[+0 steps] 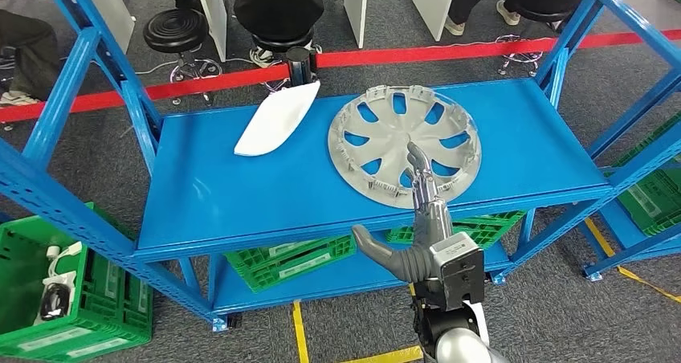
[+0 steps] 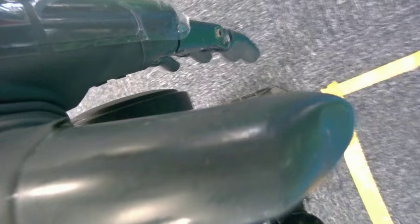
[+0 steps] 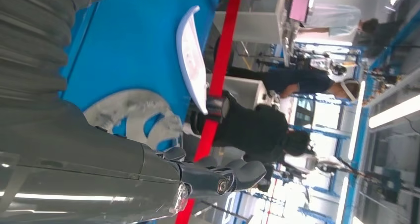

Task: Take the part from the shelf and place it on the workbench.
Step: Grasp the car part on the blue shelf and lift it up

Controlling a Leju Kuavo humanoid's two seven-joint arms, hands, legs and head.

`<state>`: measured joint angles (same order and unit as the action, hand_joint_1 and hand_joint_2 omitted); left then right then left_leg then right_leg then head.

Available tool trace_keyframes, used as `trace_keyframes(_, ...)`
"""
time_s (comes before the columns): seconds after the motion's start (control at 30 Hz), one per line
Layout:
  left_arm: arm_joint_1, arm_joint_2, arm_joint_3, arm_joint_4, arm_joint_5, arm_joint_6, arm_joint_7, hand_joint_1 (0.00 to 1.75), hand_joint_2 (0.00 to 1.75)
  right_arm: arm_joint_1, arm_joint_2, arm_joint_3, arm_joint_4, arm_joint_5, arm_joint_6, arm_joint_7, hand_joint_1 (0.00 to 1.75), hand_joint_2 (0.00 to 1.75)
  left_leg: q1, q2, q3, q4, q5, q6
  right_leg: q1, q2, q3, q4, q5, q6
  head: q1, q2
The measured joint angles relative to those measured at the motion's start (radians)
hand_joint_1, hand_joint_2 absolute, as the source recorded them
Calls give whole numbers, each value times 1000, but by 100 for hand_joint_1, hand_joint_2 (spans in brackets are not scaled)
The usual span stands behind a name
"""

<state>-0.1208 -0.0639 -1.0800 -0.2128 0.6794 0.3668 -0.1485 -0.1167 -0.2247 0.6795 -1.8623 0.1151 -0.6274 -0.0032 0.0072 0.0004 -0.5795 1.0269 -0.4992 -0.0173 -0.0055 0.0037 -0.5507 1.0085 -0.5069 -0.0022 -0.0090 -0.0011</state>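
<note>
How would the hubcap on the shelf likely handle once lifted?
The hubcap looks like thin plastic with many cutouts, so probably light and slightly flexible. Lying flat, it should not roll. The right robot hand, open above its near rim, may find that wide rim awkward.

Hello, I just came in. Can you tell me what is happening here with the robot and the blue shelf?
The robot is reaching its right hand out over a silver wheel cover that lies flat on the blue shelf. The fingers are stretched out above the cover's near edge and nothing is gripped yet. A white curved part lies beside the cover. The left hand hangs over the floor, holding nothing.
</note>
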Motion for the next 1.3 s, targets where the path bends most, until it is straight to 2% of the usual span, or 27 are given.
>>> trace_keyframes(0.07,1,-1,0,0,0,0,2,0,0,1,0,2,0,0,0,1,0,175,-1,-1,2,-5,0,2,-1,0,1,0,-2,-12,8,0)
trace_keyframes(0.1,2,-1,0,0,0,0,2,0,0,0,0,3,0,0,0,1,0,175,-3,-2,2,-5,-1,3,-1,0,3,-2,-1,-14,11,0)
trace_keyframes(0.23,1,-2,0,0,-1,0,2,0,0,1,0,5,0,0,0,1,0,175,-7,-2,3,-4,-4,12,-4,0,7,-10,2,-10,24,0)
trace_keyframes(0.3,1,-2,0,0,-1,0,2,0,0,1,0,6,0,0,0,1,0,175,-8,-2,3,-4,-5,16,-5,0,8,-13,3,-5,26,0)
trace_keyframes(0.47,1,-2,0,0,1,0,2,0,0,1,0,7,0,0,0,2,0,175,-10,-2,3,-3,-7,21,-8,0,11,-18,3,21,27,0)
trace_keyframes(0.67,1,-2,0,0,11,5,3,0,0,2,0,8,1,54,-22,32,0,175,-9,-2,4,-3,-7,22,-7,0,11,-18,2,27,23,0)
trace_keyframes(0.73,1,-2,0,0,14,5,7,0,0,5,-4,3,1,162,-46,98,0,175,-8,-2,5,-3,-7,22,-7,0,11,-18,2,27,22,0)
trace_keyframes(0.77,2,-2,0,0,13,3,12,0,0,7,-11,-5,2,253,-49,161,0,175,-8,-2,5,-3,-7,22,-6,0,11,-18,2,27,21,0)
trace_keyframes(0.87,1,-2,-2,0,-5,-11,30,0,0,-1,-64,-59,15,553,4,395,0,175,-8,-5,6,-3,-7,22,-6,0,12,-18,2,27,19,0)
trace_keyframes(0.97,-2,-2,-12,0,-27,-28,52,0,0,-29,-154,-144,58,677,124,524,0,175,-8,-9,6,-3,-7,23,-7,-1,13,-18,2,28,19,0)
trace_keyframes(1.1,-10,1,-21,0,-39,-47,75,0,0,-70,-293,-249,172,729,289,579,0,175,-9,-18,6,-3,-5,25,-8,-8,16,-20,3,30,20,0)
trace_keyframes(1.2,-11,6,-25,0,-40,-54,78,0,0,-82,-375,-304,247,735,329,585,0,175,-10,-21,5,-3,-4,27,-8,-13,17,-21,3,31,22,0)
trace_keyframes(1.3,-12,10,-32,0,-40,-57,79,0,0,-85,-420,-333,295,741,364,602,0,175,-10,-20,5,-3,-4,27,-8,-13,17,-21,2,32,22,0)
